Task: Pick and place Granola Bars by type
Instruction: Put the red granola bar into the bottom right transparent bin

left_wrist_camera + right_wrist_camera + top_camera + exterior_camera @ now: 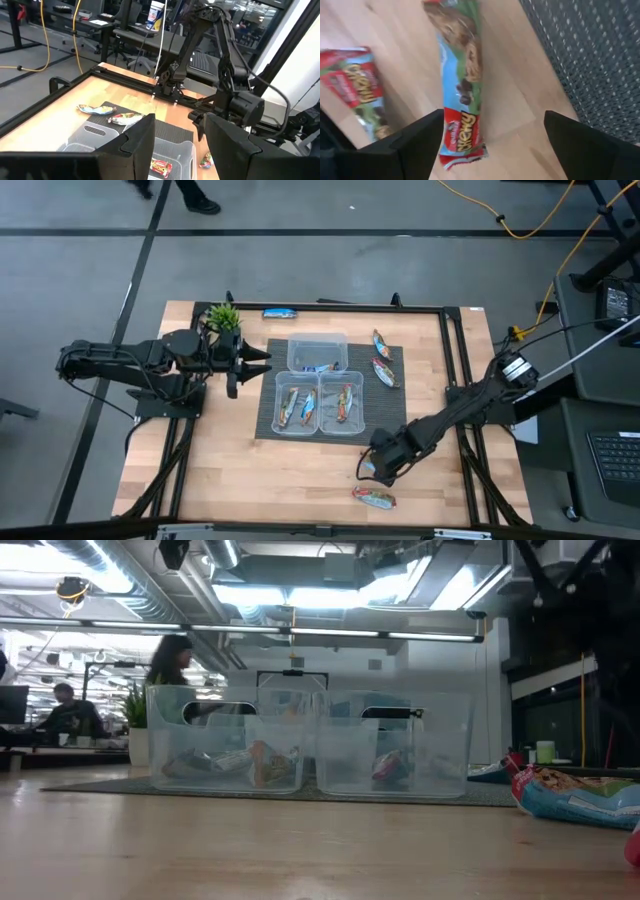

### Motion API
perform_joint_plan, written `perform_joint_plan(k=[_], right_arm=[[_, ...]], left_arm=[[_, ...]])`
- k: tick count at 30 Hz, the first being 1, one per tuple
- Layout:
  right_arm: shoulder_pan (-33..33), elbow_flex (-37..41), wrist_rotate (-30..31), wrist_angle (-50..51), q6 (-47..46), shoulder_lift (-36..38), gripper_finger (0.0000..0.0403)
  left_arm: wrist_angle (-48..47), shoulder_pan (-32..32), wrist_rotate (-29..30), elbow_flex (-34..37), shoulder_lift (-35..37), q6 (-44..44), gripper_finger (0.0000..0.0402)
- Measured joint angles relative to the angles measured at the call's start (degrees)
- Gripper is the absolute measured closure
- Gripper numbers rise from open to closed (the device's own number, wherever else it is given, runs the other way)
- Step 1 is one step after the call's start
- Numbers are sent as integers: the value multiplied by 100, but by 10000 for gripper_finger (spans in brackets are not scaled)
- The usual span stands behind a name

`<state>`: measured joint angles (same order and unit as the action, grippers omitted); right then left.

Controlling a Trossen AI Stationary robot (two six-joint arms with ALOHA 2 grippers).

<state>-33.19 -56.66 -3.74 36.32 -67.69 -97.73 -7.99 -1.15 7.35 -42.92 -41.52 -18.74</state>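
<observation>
Currently:
done: several shiny wrapped granola bars [308, 408] lying in clear plastic tubs [318, 352]
left: loose bars remaining
right gripper [490, 145]: hovering open over teal-red bar [460, 75]
left gripper [177, 145]: waiting open, far-left

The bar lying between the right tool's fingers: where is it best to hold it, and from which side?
Probably across the middle of the granola bar, coming from above. It lies flat on the wood, so only its long edges offer grip, and the open right tool already straddles it.

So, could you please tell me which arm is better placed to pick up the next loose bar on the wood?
The right. Its open tool hovers over a shiny teal-and-red wrapped bar on the bare wood, while the left tool waits by the clear plastic tubs.
</observation>
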Motion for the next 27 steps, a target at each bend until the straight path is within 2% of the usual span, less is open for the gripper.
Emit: perform_joint_plan(k=[12,19,27], right_arm=[[24,0,-167,-91,-235,-290,59],[46,3,-187,-645,14,-293,59],[68,0,235,-736,390,-313,67]], left_arm=[[0,0,19,-1,0,24,238],[-1,0,44,-2,0,87,238],[-126,1,46,-2,0,86,238]])
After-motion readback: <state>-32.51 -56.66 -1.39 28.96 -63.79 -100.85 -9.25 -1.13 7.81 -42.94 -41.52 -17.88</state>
